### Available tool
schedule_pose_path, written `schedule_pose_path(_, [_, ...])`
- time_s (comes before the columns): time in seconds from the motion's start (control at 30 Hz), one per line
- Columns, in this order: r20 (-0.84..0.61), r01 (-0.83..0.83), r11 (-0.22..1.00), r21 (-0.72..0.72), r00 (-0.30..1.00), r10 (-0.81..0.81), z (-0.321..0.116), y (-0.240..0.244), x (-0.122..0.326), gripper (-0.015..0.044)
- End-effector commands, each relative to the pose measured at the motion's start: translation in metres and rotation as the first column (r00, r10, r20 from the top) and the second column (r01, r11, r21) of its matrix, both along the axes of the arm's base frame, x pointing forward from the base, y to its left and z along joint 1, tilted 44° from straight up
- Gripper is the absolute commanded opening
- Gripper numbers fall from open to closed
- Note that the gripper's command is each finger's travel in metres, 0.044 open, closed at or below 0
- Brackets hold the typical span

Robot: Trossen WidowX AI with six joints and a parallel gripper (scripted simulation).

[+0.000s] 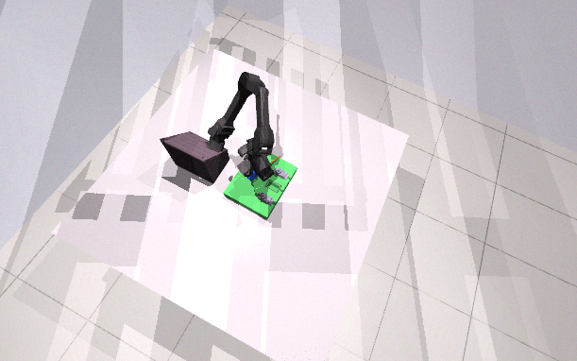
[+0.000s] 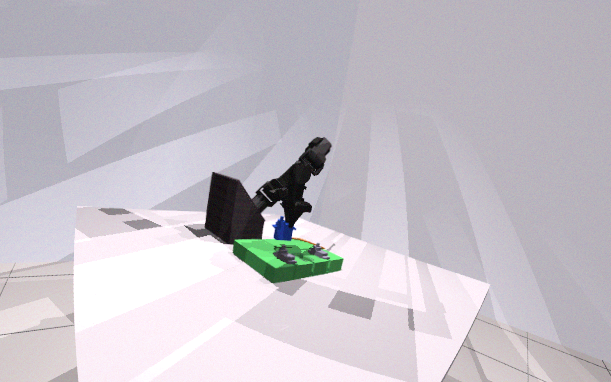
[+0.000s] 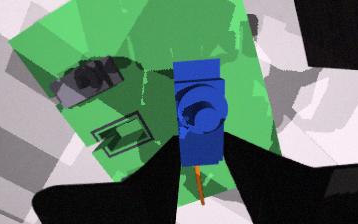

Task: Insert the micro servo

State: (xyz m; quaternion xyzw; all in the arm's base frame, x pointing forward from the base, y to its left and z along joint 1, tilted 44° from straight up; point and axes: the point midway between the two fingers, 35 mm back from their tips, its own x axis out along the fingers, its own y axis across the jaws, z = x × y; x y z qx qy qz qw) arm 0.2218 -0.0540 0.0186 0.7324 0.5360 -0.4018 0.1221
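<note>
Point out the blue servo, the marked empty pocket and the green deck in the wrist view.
Blue servo (image 3: 201, 145): wrist view, on its body's lower part.
Marked empty pocket (image 3: 145, 126): wrist view, on its outlined rim.
Green deck (image 3: 252, 105): wrist view, on its bare top surface.
</note>
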Motion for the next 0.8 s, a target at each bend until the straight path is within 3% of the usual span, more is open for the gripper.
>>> schedule_pose_path(0.0, [-0.095, 0.103, 0.995, 0.003, 0.99, -0.102, -0.0004, -0.0018, 0.0004, 0.0])
schedule_pose_path(0.37, [-0.348, 0.368, 0.93, -0.02, 0.869, -0.351, -0.0004, -0.0019, 0.0004, 0.0])
schedule_pose_path(0.77, [-0.578, 0.608, 0.785, -0.122, 0.599, -0.554, -0.0005, -0.0018, 0.0004, 0.0])
